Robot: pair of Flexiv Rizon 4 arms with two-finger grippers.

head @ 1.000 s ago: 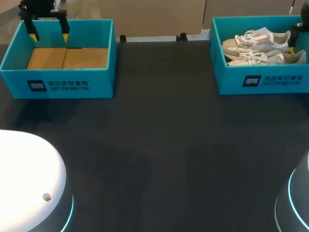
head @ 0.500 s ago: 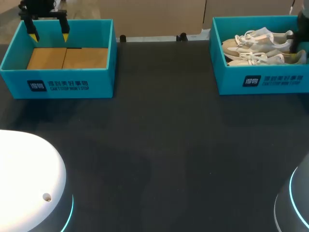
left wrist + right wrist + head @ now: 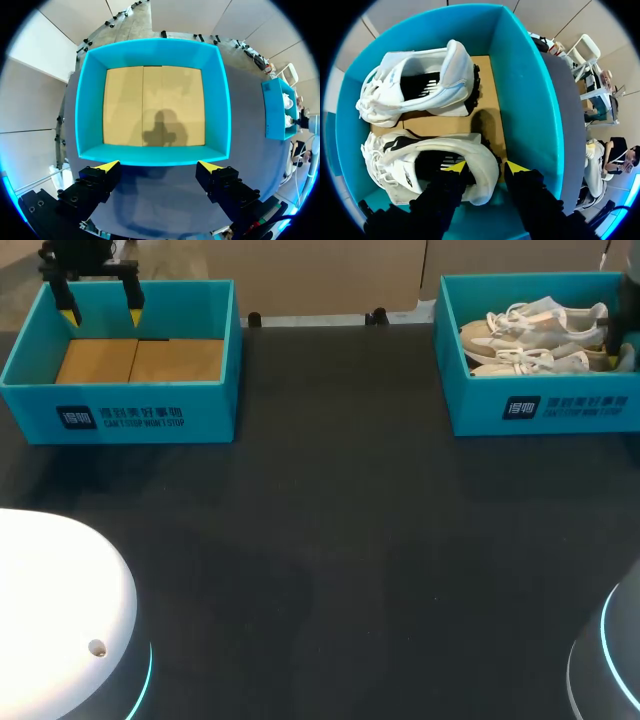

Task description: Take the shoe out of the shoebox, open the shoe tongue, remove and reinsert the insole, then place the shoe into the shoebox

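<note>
Right gripper [image 3: 487, 167] seen part-open astride the near shoe [image 3: 385, 167] heel, nothing gripped. If closed too shallow, the heel may be lost or snagged on the shoebox [image 3: 530, 110] wall.

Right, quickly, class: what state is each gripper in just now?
Left gripper: open, empty, above the empty shoebox.
Right gripper: at the heel of a shoe; part-open.
</note>
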